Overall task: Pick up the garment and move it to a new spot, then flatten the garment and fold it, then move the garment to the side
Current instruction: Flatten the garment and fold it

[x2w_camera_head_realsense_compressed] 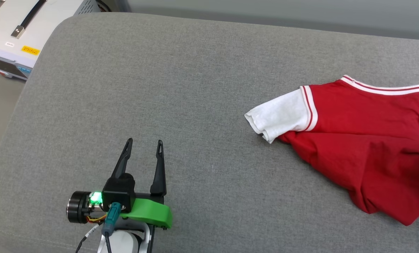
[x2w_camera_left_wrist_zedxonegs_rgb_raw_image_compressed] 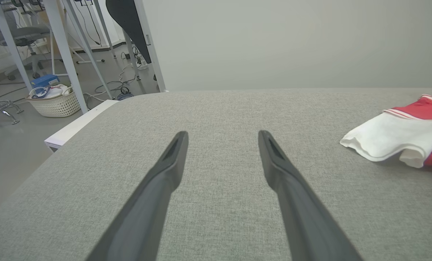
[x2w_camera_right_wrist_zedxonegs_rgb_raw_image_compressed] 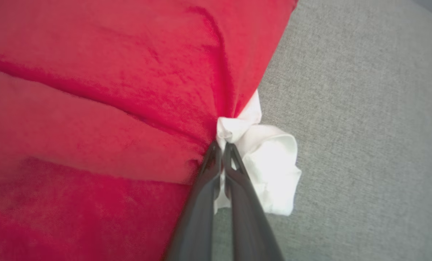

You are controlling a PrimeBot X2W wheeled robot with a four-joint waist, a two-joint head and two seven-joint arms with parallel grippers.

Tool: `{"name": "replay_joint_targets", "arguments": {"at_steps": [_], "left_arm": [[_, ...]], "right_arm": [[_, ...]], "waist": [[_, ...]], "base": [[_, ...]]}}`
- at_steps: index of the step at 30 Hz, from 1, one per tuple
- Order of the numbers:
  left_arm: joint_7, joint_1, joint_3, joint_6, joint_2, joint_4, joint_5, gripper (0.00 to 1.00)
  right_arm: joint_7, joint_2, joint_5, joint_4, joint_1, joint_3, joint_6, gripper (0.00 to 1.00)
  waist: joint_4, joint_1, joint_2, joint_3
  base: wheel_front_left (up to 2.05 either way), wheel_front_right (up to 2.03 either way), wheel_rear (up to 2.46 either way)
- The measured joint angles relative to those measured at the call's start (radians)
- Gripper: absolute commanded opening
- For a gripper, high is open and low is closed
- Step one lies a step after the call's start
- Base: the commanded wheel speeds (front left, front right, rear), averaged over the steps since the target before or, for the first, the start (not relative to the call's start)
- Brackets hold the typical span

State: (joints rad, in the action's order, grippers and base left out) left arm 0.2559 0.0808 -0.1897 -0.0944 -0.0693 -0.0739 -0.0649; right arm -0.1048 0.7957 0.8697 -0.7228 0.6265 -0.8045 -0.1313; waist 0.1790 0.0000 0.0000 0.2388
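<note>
Bare grey cushion (x2w_camera_head_realsense_compressed: 195, 105) is left open from nine to one o'clock; passage toward three o'clock is taken up by the rumpled shirt (x2w_camera_head_realsense_compressed: 364, 140).

A desk (x2w_camera_head_realsense_compressed: 195, 88) padded in grey woven fabric, with a rounded corner, stands before a plain pale wall (x2w_camera_left_wrist_zedxonegs_rgb_raw_image_compressed: 292, 40). Beside it sits a white cabinet (x2w_camera_head_realsense_compressed: 5, 31) bearing a yellow label (x2w_camera_head_realsense_compressed: 30, 50). On the grey floor (x2w_camera_left_wrist_zedxonegs_rgb_raw_image_compressed: 5, 163) stand white table legs (x2w_camera_left_wrist_zedxonegs_rgb_raw_image_compressed: 66, 50), a white woven basket (x2w_camera_left_wrist_zedxonegs_rgb_raw_image_compressed: 54, 104) and loose cables (x2w_camera_left_wrist_zedxonegs_rgb_raw_image_compressed: 110, 87).
</note>
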Motion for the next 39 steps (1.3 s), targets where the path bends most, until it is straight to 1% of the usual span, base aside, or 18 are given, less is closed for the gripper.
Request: {"name": "replay_joint_targets", "arguments": {"at_steps": [2, 4, 5, 6, 10, 12, 14, 17, 21, 23, 24, 26, 30, 33, 37, 39], "left_arm": [[0.000, 0.000, 0.002, 0.002, 0.001, -0.005, 0.001, 1.00], [0.000, -0.001, 0.004, 0.002, 0.001, -0.010, 0.002, 1.00], [0.000, -0.001, 0.003, 0.002, 0.001, -0.012, 0.002, 1.00], [0.000, -0.002, 0.002, 0.003, 0.002, -0.015, 0.002, 1.00], [0.000, -0.005, 0.003, 0.004, 0.004, -0.016, 0.004, 1.00], [0.000, -0.009, 0.007, 0.004, 0.005, -0.016, 0.009, 1.00], [0.000, -0.019, 0.013, 0.004, 0.004, -0.015, 0.012, 1.00], [0.000, -0.037, 0.023, 0.004, 0.001, -0.014, 0.014, 1.00], [0.000, -0.044, 0.030, 0.012, -0.003, -0.008, 0.015, 1.00], [0.000, -0.042, 0.032, 0.020, -0.009, -0.005, 0.022, 1.00], [0.000, -0.041, 0.032, 0.024, -0.013, -0.003, 0.023, 1.00], [0.000, -0.034, 0.035, 0.034, -0.026, 0.001, 0.025, 1.00], [0.000, 0.018, 0.043, 0.066, -0.059, 0.003, 0.025, 1.00], [0.000, 0.094, 0.046, 0.110, -0.088, 0.005, 0.024, 1.00], [-0.001, 0.242, 0.034, 0.180, -0.131, -0.027, 0.004, 1.00], [-0.032, 0.318, 0.011, 0.203, -0.156, -0.061, -0.018, 1.00]], "right_arm": [[0.026, -0.024, 0.029, -0.009, -0.024, 0.020, 0.001, 0.00], [0.055, -0.034, 0.033, -0.020, -0.030, 0.036, 0.001, 0.00], [0.082, -0.039, 0.031, -0.028, -0.033, 0.048, 0.000, 0.28], [0.113, -0.044, 0.030, -0.035, -0.036, 0.062, 0.000, 1.00], [0.270, -0.062, 0.007, -0.047, -0.045, 0.134, 0.000, 1.00], [0.323, -0.073, -0.021, -0.047, -0.046, 0.180, 0.000, 1.00], [0.348, -0.087, -0.064, -0.035, -0.051, 0.231, 0.000, 1.00], [0.357, -0.123, -0.151, 0.016, -0.084, 0.334, 0.000, 1.00], [0.358, -0.203, -0.312, 0.186, -0.188, 0.556, 0.000, 1.00], [0.358, -0.267, -0.404, 0.293, -0.272, 0.668, 0.000, 1.00], [0.357, -0.297, -0.439, 0.335, -0.308, 0.701, 0.000, 1.00], [0.358, -0.377, -0.516, 0.435, -0.395, 0.770, 0.000, 1.00], [0.355, -0.490, -0.621, 0.585, -0.504, 0.831, 0.000, 1.00], [0.329, -0.541, -0.664, 0.676, -0.543, 0.848, 0.000, 1.00], [0.310, -0.560, -0.684, 0.739, -0.559, 0.845, 0.000, 1.00], [0.301, -0.567, -0.694, 0.759, -0.559, 0.838, 0.000, 1.00]], "waist": [[-0.002, 0.0000, 0.0000, 0.000], [-0.008, 0.0000, 0.0000, -0.004], [-0.011, 0.0000, 0.0000, -0.007], [-0.014, 0.0000, 0.0000, -0.012], [-0.026, 0.0000, 0.0000, -0.033], [-0.033, 0.0000, 0.0000, -0.046], [-0.042, 0.0000, 0.0000, -0.058], [-0.062, 0.0000, 0.0000, -0.075], [-0.089, 0.0000, 0.0000, -0.095], [-0.100, 0.0000, 0.0000, -0.104], [-0.103, 0.0000, 0.0000, -0.107], [-0.112, 0.0000, 0.0000, -0.114], [-0.127, 0.0000, 0.0000, -0.118], [-0.133, 0.0000, 0.0000, -0.113], [-0.140, 0.0000, 0.0000, -0.094], [-0.145, 0.0000, 0.0000, -0.083]], "base": [[0.00, 0.00, 0.00], [0.00, 0.00, 0.00], [0.00, 0.00, 0.00], [0.00, 0.00, 0.00], [0.00, 0.00, 0.00], [0.00, 0.00, 0.00], [0.00, 0.00, 0.00], [0.00, 0.00, 0.00], [0.00, 0.00, 0.00], [0.00, 0.00, 0.00], [0.00, 0.00, 0.00], [0.00, 0.00, 0.00], [0.00, 0.00, 0.00], [0.00, 0.00, 0.00], [0.00, 0.00, 0.00], [0.00, 0.00, 0.00]]}}
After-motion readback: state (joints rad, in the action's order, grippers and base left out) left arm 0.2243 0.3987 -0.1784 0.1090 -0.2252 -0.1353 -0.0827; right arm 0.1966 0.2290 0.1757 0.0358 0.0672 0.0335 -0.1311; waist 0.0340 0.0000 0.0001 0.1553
